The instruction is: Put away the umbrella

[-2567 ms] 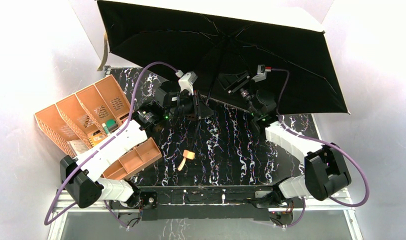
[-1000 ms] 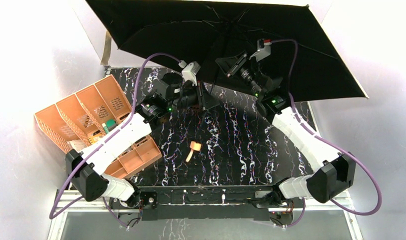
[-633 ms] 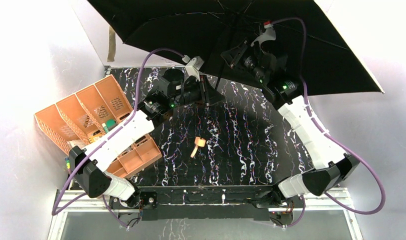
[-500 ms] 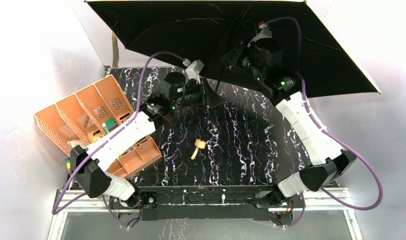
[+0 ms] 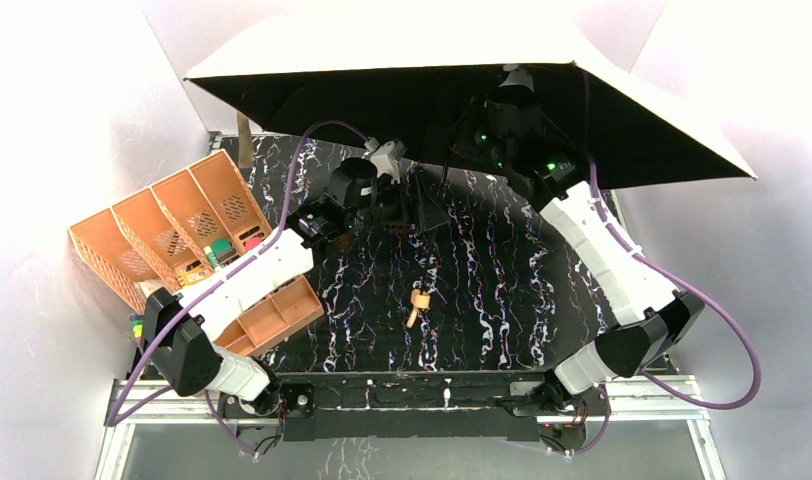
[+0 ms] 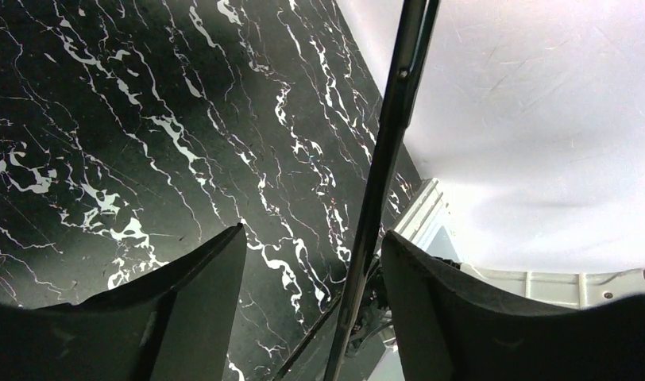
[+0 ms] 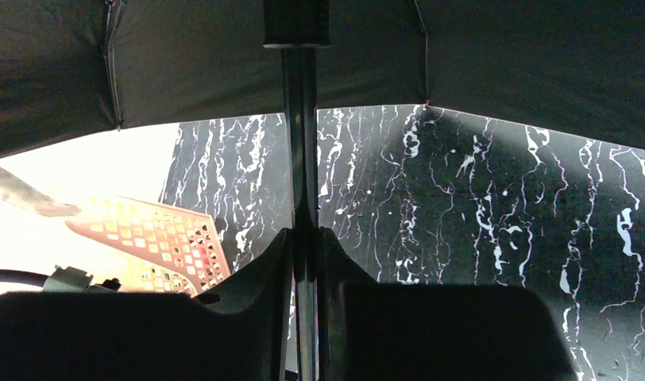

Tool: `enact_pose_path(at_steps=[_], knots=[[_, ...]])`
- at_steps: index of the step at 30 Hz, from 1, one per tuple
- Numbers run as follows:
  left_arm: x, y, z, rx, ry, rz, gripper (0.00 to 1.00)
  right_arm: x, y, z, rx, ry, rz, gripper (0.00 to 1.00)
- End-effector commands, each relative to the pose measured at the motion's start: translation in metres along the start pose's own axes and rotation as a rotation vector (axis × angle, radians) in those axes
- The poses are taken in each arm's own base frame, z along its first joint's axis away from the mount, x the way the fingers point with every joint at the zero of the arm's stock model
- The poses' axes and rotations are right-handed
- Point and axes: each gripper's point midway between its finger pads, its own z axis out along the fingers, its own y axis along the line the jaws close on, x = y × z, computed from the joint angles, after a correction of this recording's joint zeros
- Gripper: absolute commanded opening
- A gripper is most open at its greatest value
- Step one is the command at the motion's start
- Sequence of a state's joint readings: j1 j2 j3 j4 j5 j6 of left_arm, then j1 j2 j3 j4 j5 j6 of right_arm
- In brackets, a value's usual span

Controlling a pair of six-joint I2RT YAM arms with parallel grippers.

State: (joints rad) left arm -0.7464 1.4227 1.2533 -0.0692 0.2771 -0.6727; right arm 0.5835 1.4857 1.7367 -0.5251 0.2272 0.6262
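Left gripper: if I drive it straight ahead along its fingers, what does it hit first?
Probably the umbrella shaft: it runs through the gap between the open fingers of the left gripper. Past it lies the marble table, though depth is hard to judge.

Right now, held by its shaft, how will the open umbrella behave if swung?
Likely top-heavy: the umbrella spreads far wider than the pinch of the right gripper. Its thin shaft could twist or slip in that grip.
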Motion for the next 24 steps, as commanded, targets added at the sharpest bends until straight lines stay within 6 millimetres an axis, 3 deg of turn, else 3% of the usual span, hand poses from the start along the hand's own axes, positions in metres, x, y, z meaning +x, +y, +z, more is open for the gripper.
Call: enact_pose_path(at_steps=[1, 4, 6, 14, 19, 24], knots=[[-0.011, -0.011, -0.01, 0.025, -0.041, 0.027, 0.62, -0.018, 0.032, -0.002, -0.02, -0.084, 0.017, 0.0], [-0.014, -0.012, -0.008, 0.025, -0.046, 0.03, 0.61, -0.011, 0.048, 0.005, -0.014, -0.088, 0.007, 0.0], [-0.014, -0.01, -0.006, 0.019, -0.044, 0.035, 0.54, -0.008, 0.056, 0.009, -0.012, -0.091, 0.002, 0.0], [-0.011, 0.001, -0.016, -0.042, -0.052, 0.035, 0.01, 0.0, 0.073, 0.018, -0.033, -0.099, -0.02, 0.0], [-0.017, -0.008, -0.023, -0.02, -0.073, 0.03, 0.0, -0.013, 0.069, 0.005, -0.023, -0.149, -0.043, 0.0], [-0.025, -0.032, -0.015, 0.08, -0.049, 0.035, 0.0, -0.046, 0.059, -0.022, 0.07, -0.219, -0.105, 0.0]])
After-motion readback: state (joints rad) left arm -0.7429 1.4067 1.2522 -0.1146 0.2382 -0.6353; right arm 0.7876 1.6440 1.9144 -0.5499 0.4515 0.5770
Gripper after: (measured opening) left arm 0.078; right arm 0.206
